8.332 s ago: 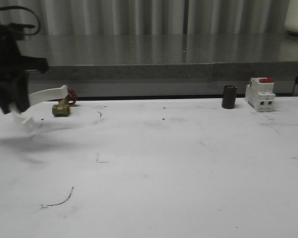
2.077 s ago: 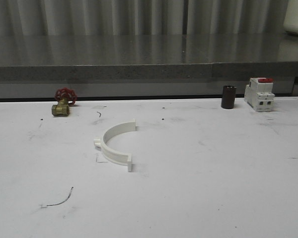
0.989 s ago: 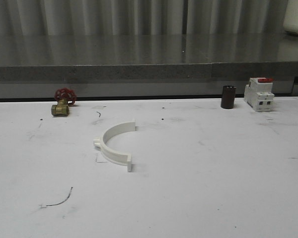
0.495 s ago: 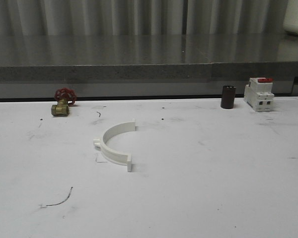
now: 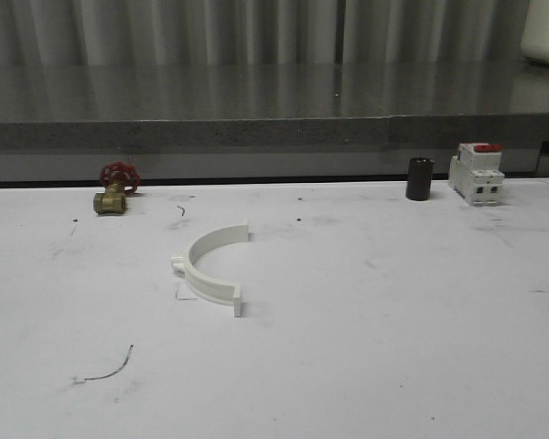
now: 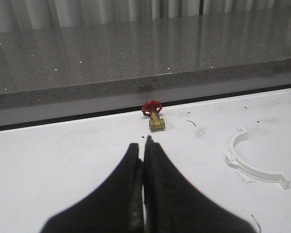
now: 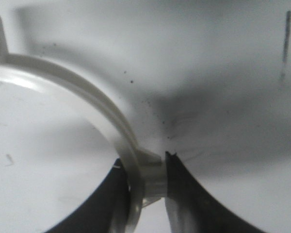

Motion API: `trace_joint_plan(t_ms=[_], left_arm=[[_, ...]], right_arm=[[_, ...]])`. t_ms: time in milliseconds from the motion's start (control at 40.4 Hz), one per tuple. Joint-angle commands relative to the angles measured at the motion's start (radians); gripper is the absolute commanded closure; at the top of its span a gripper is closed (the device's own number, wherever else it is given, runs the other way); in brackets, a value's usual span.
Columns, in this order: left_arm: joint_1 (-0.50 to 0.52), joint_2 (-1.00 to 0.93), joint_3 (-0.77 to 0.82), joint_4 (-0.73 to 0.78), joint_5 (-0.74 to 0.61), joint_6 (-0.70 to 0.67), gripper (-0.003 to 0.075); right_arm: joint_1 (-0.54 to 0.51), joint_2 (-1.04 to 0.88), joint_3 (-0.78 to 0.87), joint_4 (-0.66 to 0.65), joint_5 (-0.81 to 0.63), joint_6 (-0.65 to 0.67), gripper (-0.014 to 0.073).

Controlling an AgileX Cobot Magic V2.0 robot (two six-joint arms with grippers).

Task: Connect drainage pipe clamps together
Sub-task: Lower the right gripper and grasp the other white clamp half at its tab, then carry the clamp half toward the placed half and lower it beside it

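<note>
White clamp half (image 5: 210, 267) lies amid open table (image 5: 393, 347).

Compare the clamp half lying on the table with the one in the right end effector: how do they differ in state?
The clamp half on the table lies free, nothing touching it, whole arc visible with tabs at both ends. The held clamp half is pinched between the right end effector fingers, its arc running past the frame. The left end effector is shut and empty. Both halves are white plastic semicircles.

Right wrist view: the second clamp half (image 7: 87, 104) runs off the frame edge, blurred, its lower end hidden between the fingers (image 7: 189, 194).
</note>
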Motion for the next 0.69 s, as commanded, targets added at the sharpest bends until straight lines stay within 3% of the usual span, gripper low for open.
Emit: trace_joint_plan(t_ms=[0,247,668], left_arm=[[-0.009,0.010,-0.027,0.006,-0.071,0.001,0.0741],[-0.009,0.010,-0.027,0.006,-0.071,0.001,0.0741],[-0.009,0.010,-0.027,0.006,-0.071,0.001,0.0741]], right_arm=[[0.015,-0.121,-0.026,0.000,0.016,0.009,0.0502],[0.133,-0.215,-0.025,0.000,0.061,0.125,0.0502],[0.493,-0.220,-0.023,0.000,0.035,0.353,0.0502]])
